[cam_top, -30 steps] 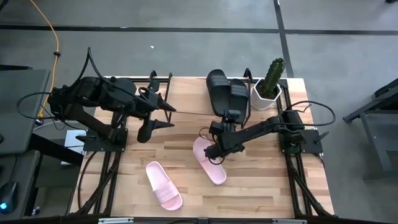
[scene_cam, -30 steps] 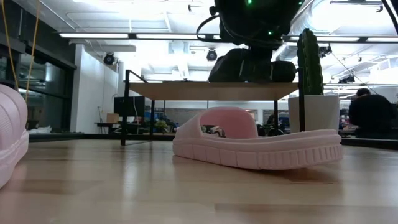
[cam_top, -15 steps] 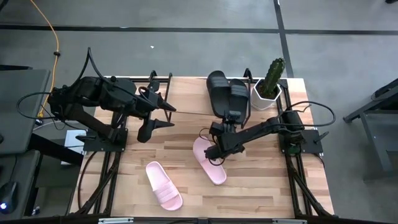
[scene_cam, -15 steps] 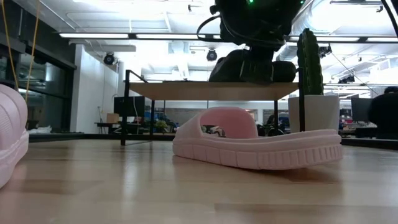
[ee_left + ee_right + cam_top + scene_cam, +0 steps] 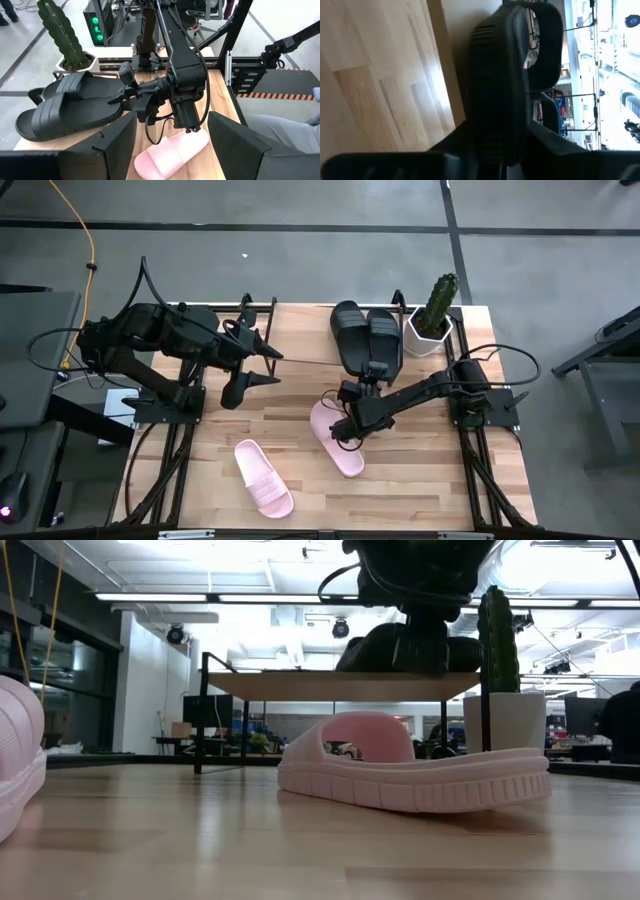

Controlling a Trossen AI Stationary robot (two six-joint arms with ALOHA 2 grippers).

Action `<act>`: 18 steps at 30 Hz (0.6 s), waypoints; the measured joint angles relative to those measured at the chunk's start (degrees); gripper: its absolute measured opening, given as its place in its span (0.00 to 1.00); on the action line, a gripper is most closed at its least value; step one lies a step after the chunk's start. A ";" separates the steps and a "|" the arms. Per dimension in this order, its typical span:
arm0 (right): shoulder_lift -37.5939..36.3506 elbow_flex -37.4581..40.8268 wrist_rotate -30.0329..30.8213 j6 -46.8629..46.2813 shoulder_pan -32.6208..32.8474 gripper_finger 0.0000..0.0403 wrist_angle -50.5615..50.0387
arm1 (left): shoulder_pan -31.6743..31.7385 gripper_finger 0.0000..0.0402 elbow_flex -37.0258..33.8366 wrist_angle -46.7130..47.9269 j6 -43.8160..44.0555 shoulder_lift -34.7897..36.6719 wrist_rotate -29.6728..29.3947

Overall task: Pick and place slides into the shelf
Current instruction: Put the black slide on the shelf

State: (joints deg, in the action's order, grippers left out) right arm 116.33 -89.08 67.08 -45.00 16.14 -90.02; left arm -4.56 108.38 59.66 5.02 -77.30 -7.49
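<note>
High view: two black slides (image 5: 366, 335) lie side by side on the shelf (image 5: 300, 335), at its right end, at the far side of the bench (image 5: 420, 480). The right hand (image 5: 370, 370) is at the near end of the right-hand one of the pair. Whether it is clamped on that slide cannot be told. The left hand (image 5: 262, 370) hangs over the left part of the bench with its fingers apart, holding nothing. Two pink slides (image 5: 335, 438) lie on the bench, one near the middle below the right arm, the other nearer and to the left. A cactus (image 5: 440, 298) in a white pot (image 5: 425, 340) stands just right of the black slides.

Low view: the middle pink slide lies flat on the bench. The other shows only at the left edge. Behind, the black slides rest on the shelf's plank, with the right arm above them and the cactus to their right.

Left wrist view: the right hand meets the end of the nearer black slide. A pink slide lies on the bench below that arm.

Right wrist view: a black slide fills the middle, close up, over light wood.
</note>
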 joint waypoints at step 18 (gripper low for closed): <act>0.00 0.00 -0.90 4.82 0.04 0.34 0.00 | 0.00 0.58 -0.02 -0.04 0.00 -0.02 0.00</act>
State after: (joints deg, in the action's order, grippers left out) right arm 116.33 -89.08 66.18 -40.18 16.19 -90.02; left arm -4.56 108.36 59.61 5.02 -77.32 -7.49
